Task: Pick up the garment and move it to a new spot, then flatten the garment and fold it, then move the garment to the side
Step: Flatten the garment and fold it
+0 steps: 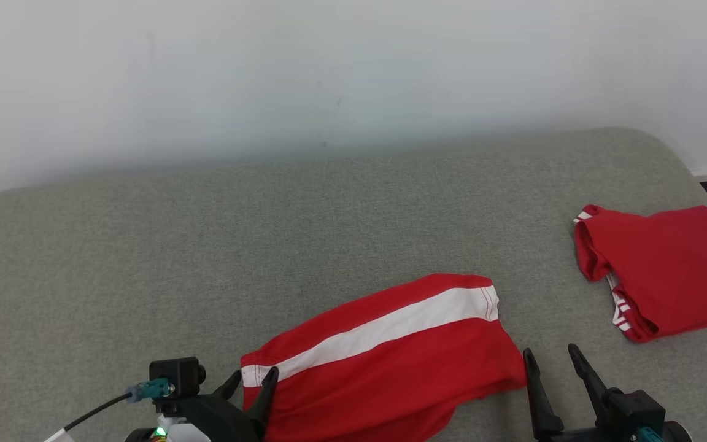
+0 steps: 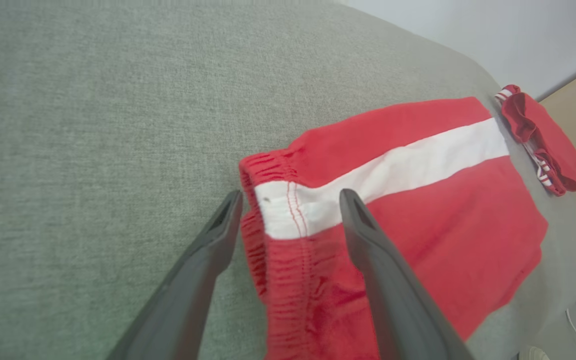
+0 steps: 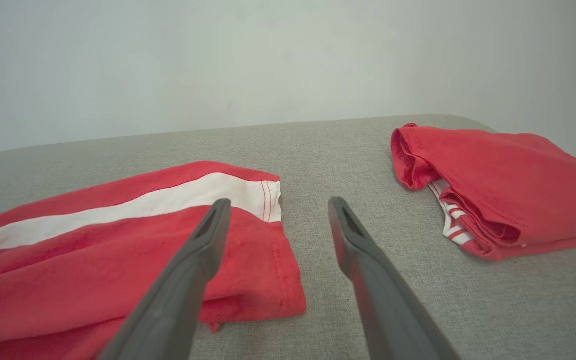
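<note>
Red shorts (image 1: 390,368): laid out flat on the grey padded surface (image 1: 206,245).
Red fabric with one broad white stripe running from waistband to hem. Gathered elastic waistband at the left end, stitched hem at the right. Lightly wrinkled, lying at a slant beside the middle of the near edge, well apart from the far edge.

head above, wrists low, sharing shorts (image 1: 390,362)

A grey fabric cushion (image 1: 206,245) with a rounded far-right corner met a plain white wall (image 1: 329,61) under even light.
</note>
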